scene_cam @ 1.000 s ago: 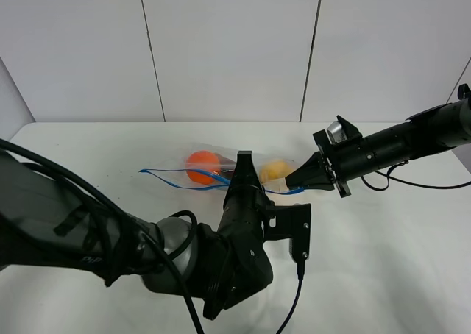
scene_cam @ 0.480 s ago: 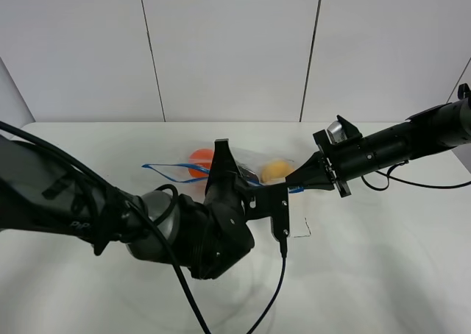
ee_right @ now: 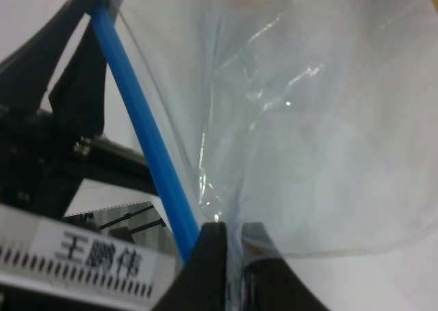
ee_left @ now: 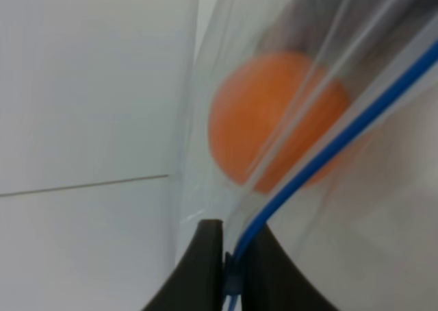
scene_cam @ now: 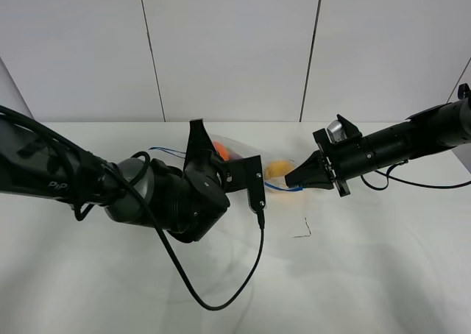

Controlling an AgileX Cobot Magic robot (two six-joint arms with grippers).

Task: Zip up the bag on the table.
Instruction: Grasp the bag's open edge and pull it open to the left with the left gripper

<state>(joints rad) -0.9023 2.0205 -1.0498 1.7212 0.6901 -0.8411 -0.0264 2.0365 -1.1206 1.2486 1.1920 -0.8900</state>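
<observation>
Since the bag (scene_cam: 272, 171) looks limp and slick, left claw (ee_left: 231, 259) and right claw (ee_right: 233, 246) each clamp its firmer strip (ee_right: 147, 146).

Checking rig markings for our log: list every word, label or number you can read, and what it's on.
"PiP": white lettering on the left arm; any further letters are hidden.
"王鹏伟": white sticker on that arm's black hardware, seen beyond the bag.
Tick marks edge the sticker; no numbers are readable.
</observation>
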